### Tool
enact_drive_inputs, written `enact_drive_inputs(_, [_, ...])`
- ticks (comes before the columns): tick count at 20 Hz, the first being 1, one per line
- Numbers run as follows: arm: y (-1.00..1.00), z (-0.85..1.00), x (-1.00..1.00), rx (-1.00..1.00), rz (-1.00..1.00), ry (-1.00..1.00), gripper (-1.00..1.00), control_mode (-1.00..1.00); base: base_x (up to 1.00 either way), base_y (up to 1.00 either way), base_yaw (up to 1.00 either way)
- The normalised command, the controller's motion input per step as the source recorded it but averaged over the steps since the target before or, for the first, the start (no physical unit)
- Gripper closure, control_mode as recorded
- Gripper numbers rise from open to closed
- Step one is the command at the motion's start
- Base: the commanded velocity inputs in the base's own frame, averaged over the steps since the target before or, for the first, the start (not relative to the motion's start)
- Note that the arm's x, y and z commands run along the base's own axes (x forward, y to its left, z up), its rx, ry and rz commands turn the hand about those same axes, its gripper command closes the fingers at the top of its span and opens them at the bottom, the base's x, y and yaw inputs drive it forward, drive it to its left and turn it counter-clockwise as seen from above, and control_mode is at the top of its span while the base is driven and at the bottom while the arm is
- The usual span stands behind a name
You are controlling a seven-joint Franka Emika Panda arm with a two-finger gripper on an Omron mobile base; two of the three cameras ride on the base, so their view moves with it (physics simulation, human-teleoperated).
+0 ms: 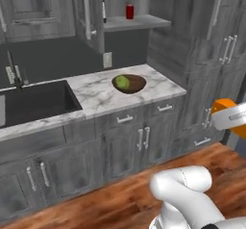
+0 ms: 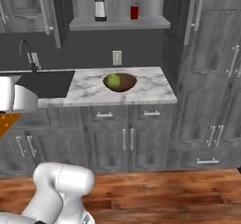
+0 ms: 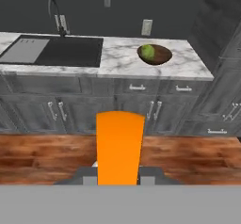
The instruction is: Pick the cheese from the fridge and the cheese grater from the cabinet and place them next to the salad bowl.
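Cheese (image 3: 119,145) clamped between the gripper (image 3: 118,180) fingers, seen in the hand view as a tall orange slab rising from the dark tips. Same orange wedge visible at the right edge of the left base view (image 1: 229,113) and at the left edge of the right base view (image 2: 8,123), up against the white hand in each — well clear of the counter, out over the wood floor (image 2: 160,195).

Salad bowl (image 2: 119,82) sitting on the marble counter (image 2: 150,89), green lettuce lump (image 2: 112,80) piled toward its left side. Bowl also seen in the left base view (image 1: 129,83) and in the hand view (image 3: 155,54), toward the right end of the counter, below a wall outlet (image 2: 116,57).

Cheese grater (image 2: 100,8) standing upright on the pale shelf board of the cabinet (image 2: 120,23), above the counter, with a red can (image 2: 134,12) near it to the right. Cabinet door (image 1: 91,16) swung open in the left base view, hiding all but a dark sliver of the grater.

Dark sink (image 3: 56,51) with a curved faucet (image 3: 56,13) set into the counter left of the bowl. Grey drawers and doors below.
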Motion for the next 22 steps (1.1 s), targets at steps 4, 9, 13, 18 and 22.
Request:
enact_drive_inputs(4, [0.00,0.00,0.00,0.00,0.00,0.00,1.00,1.00,1.00,-0.11,-0.05])
enact_drive_inputs(9, [0.00,0.00,0.00,0.00,0.00,0.00,1.00,1.00,1.00,-0.21,-0.04])
enact_drive_inputs(13, [0.00,0.00,0.00,0.00,0.00,0.00,1.00,1.00,1.00,-0.79,-0.19])
enact_drive_inputs(18, [0.00,0.00,0.00,0.00,0.00,0.00,1.00,1.00,1.00,-0.82,-0.21])
enact_drive_inputs(22, [0.00,0.00,0.00,0.00,0.00,0.00,1.00,1.00,1.00,0.01,-0.09])
